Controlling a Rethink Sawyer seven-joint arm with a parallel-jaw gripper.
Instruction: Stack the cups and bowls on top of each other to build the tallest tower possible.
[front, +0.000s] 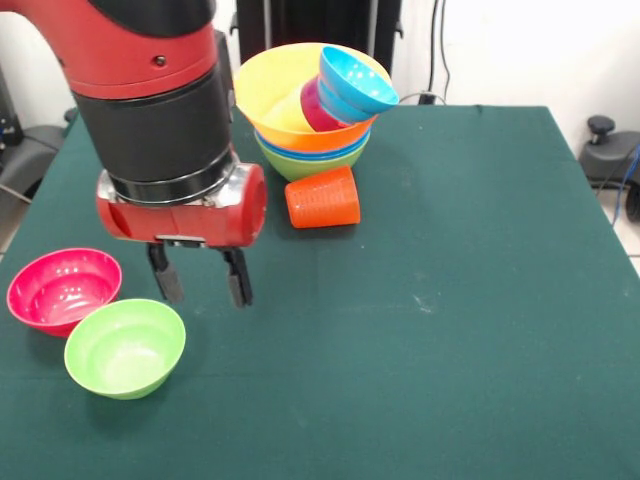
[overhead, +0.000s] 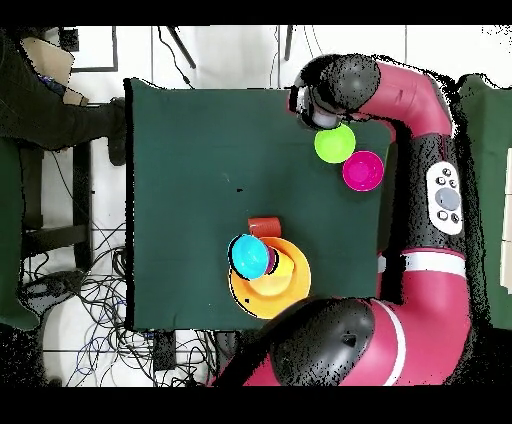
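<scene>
Two small glossy plastic bowls, one pink-red (front: 63, 289) and one light green (front: 125, 347), sit touching each other on the dark green worktop (front: 450, 330) at the front view's lower left. Just above and beside them hangs the red and black arm's gripper (front: 200, 276), its two dark fingers parted with nothing between them. Well apart, at the far side, stands the tower (front: 308, 125) of nested bowls: a green one lowest, blue rims above it, then a wide orange-yellow bowl (front: 270, 85). Inside that bowl a small light-blue bowl (front: 355, 82) lies tilted over a purple cup (front: 315, 108). A ribbed orange-red plastic cup (front: 322, 198) lies on its side against the tower's base. In the overhead view a person's dark trouser leg shows at the worktop's edge.
</scene>
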